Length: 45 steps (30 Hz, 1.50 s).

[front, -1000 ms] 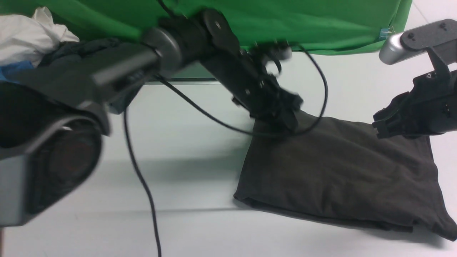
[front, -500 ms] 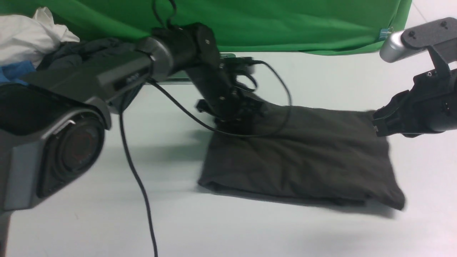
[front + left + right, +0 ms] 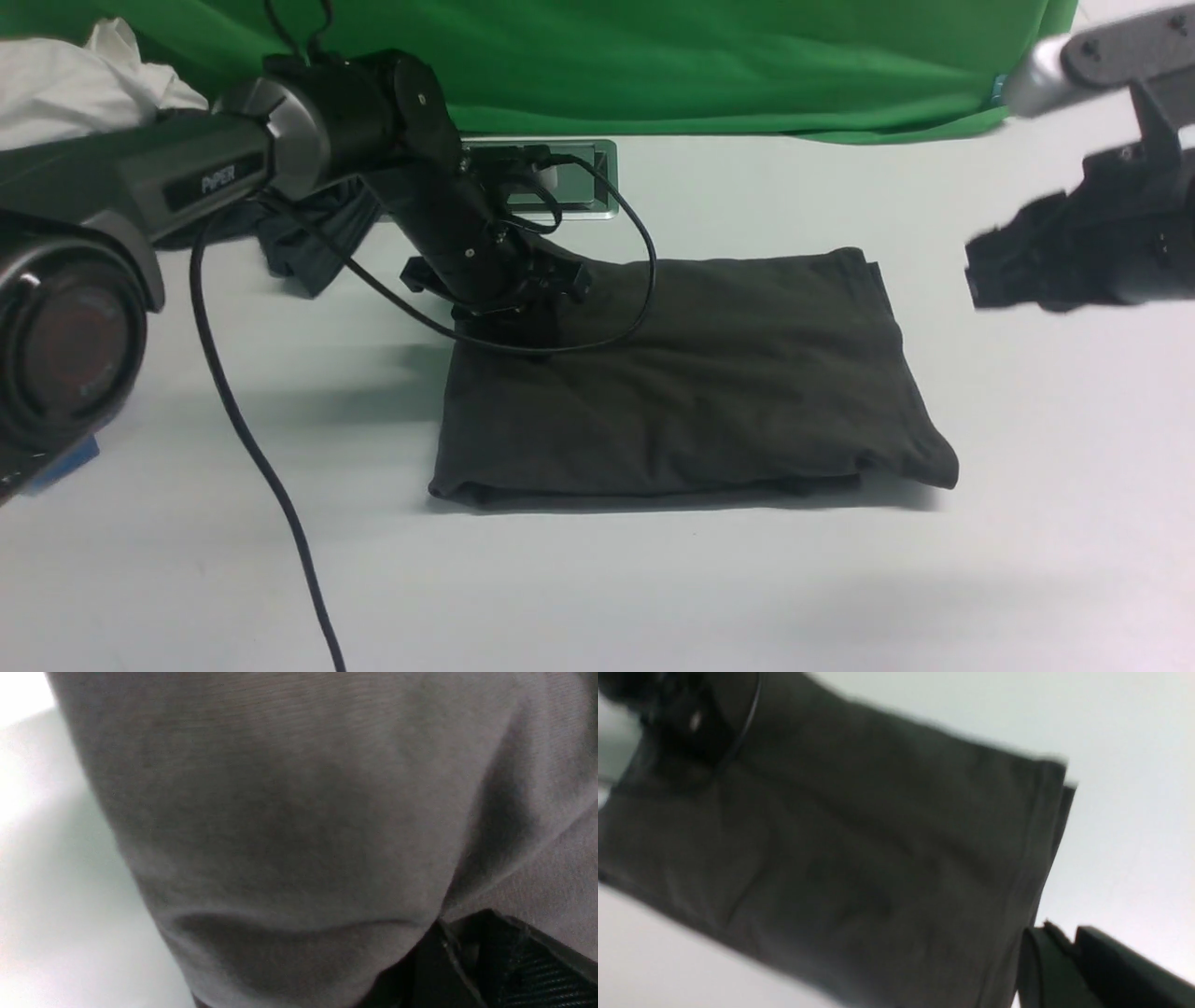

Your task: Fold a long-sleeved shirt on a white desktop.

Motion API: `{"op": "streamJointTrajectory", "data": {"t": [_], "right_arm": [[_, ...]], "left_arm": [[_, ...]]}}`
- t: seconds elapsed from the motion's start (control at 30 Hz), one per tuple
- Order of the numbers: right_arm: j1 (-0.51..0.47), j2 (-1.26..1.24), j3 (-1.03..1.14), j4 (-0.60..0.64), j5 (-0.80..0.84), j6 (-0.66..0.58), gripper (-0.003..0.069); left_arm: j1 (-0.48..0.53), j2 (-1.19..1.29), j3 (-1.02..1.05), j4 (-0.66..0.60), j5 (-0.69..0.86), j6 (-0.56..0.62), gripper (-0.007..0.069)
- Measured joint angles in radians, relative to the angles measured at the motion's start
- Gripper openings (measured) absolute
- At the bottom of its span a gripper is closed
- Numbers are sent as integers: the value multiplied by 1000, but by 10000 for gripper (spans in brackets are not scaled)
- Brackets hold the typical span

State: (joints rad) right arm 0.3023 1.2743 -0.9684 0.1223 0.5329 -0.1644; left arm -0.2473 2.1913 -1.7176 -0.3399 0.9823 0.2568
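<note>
gripping long-sleeved shirt [image 3: 709, 373] w/ l gripper [image 3: 523, 327] on white desktop [image 3: 607, 588]

starting far l: seeing white cloth [image 3: 93, 84] heaped at back by green backdrop [image 3: 747, 75], w/ dark garment [image 3: 317, 233] bunching & spilling over desktop edge area. showing blue bit [image 3: 63, 467] partly under l arm [image 3: 215, 173], reading "piper" on arm's side. reaching in from l, angling down to shirt. trailing black cable [image 3: 247, 429] down to front, plus looping it over shirt's l part.

l gripper: pinching thick bunch of dark cloth near shirt's upper l part, jaws closed on fabric, not fully together; burying tips in cloth. seeing creases running to tips in l wrist view.

mid: lying dark & wide across desktop, shirt stretching from l gripper to r of centre; showing soft wrinkles, doubled layers along near edge, & corner poking out at lower r. showing green case [image 3: 560, 173] behind, just past l gripper.

far r: hanging r gripper [image 3: 1066, 933] above desktop, apart from shirt in front view, holding nothing; keeping tips close together, but can't tell if shut or slightly parted, view blurring. coming in from r edge w/ r arm [image 3: 1120, 215]. seeing clip [image 3: 999, 91] at backdrop's r end, partly hidden.
</note>
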Motion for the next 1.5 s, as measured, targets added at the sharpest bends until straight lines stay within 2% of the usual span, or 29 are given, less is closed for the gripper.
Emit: {"op": "streamJointTrajectory", "data": {"t": [0.17,0.3,0.5,0.7,0.8,0.87,1.03,1.2,1.4,1.43,1.47,1.5], "right_arm": [[0,0,15,0,-170,40,120],[0,-10,18,1,-197,53,134],[0,-89,18,1,-39,50,146],[0,-215,19,1,101,80,150],[0,-305,38,1,127,126,155],[0,-370,68,0,101,146,159],[0,-588,210,0,-100,158,167],[0,-915,433,-2,-290,137,168],[0,-1164,610,-3,-303,164,164],[0,-1193,629,-3,-298,179,152],[0,-1221,643,-3,-282,209,104],[0,-1228,646,-3,-276,216,96]], "left_arm": [[1,-92,2,37,25,15,232],[1,-187,2,83,93,-2,272],[3,-306,2,92,224,-30,288],[4,-408,51,-96,232,-24,291],[4,-474,114,-132,232,-8,291],[4,-555,196,-135,226,12,291],[4,-783,419,-151,115,26,274],[4,-1142,793,-255,-38,27,195],[4,-1550,1075,-278,-41,-37,116],[4,-1632,1112,-293,-41,-37,102],[4,-1731,1147,-325,-47,-21,83],[4,-1748,1156,-331,-49,-18,81]]}}
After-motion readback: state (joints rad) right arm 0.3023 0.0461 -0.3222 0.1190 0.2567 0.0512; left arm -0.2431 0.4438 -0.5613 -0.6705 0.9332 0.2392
